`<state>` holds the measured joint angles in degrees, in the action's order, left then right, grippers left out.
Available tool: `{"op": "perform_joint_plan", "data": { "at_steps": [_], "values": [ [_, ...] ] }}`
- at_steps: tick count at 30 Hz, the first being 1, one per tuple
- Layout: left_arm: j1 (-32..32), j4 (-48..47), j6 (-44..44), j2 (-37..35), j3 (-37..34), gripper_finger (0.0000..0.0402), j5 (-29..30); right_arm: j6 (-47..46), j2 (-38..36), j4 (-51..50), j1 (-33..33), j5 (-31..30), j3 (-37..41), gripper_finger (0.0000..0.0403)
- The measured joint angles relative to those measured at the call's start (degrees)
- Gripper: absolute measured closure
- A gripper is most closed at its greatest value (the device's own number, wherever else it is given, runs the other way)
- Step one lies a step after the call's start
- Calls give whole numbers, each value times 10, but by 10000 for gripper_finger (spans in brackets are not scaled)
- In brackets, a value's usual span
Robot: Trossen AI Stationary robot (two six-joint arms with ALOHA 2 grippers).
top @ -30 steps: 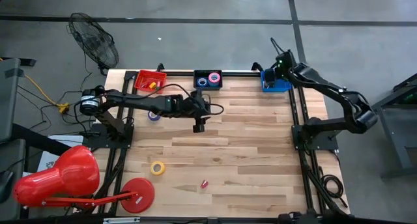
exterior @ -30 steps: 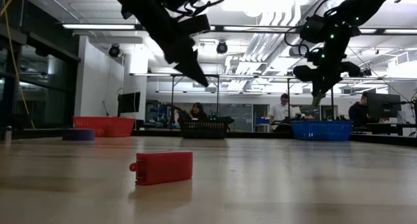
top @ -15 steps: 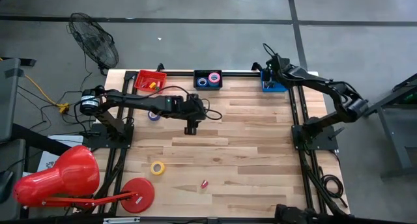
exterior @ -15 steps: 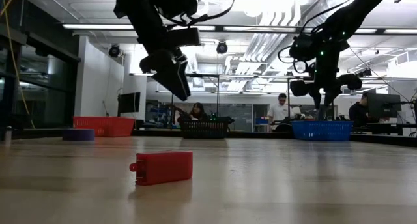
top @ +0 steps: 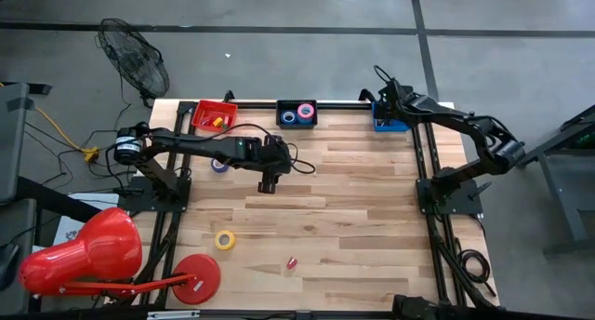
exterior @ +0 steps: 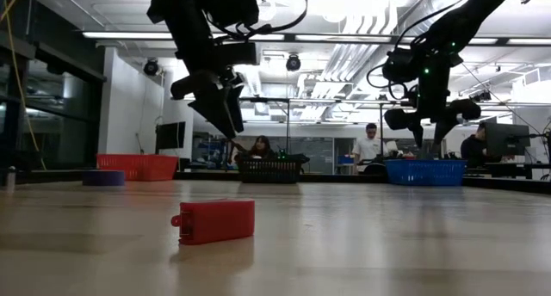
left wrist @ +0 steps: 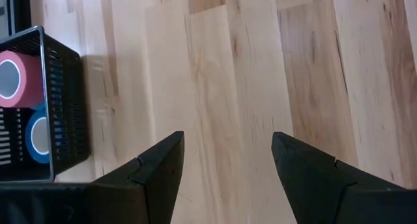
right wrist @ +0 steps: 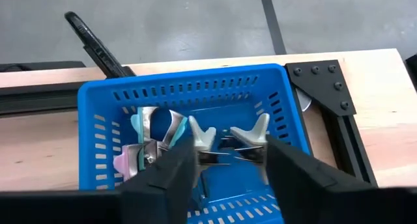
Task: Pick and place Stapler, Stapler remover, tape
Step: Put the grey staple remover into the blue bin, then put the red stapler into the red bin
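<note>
My left pincer (top: 268, 184) hangs above the bare wood near the middle of the table (top: 353, 227), fingers spread wide with nothing between them; the left wrist view shows only planks in the gap. My left arm reaches in from the table's left edge, stretched nearly level along the far half, wrist bent down at the end.

My right pincer (top: 383, 104) sits over the blue bin (top: 391, 125) at the far right corner. Its fingers are parted, a pale-handled staple remover between them; through them I see other metal staple removers (right wrist: 225, 140) lying loose on the bin floor, claws pointing various ways. My right arm folds back from the right edge, elbow out past the table, forearm running toward the bin.

Tape: a yellow roll (top: 224, 239) lies flat on the near left part of the table, hole up. A blue roll (top: 219, 166) lies flat by the left edge, partly under my left arm. A pink roll (left wrist: 11, 79) and another blue roll (left wrist: 39, 135) are in the black bin (top: 297, 114) at the far middle.

Small red stapler (exterior: 213, 221): lies on its side near the front edge, long axis across the low view. Which end is its nose, I cannot tell.

Red bin (top: 214, 115) at far left holds a yellow item, too small to name.
</note>
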<state>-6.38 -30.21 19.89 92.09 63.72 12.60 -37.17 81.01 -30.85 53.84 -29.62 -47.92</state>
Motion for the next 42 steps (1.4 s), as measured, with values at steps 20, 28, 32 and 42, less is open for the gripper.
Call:
{"op": "perform_joint_plan", "data": {
  "at_steps": [20,28,32,42],
  "values": [
    [0,-1,-7,0,0,174,-29,22,0,16,0,55,0,147],
    [0,-19,-29,0,0,174,-71,108,-1,68,0,209,0,147],
    [0,-25,-58,0,0,174,-93,134,-1,79,-6,253,0,147],
    [0,-30,-151,0,0,174,-220,223,-47,117,-47,266,0,147]
  ]
}}
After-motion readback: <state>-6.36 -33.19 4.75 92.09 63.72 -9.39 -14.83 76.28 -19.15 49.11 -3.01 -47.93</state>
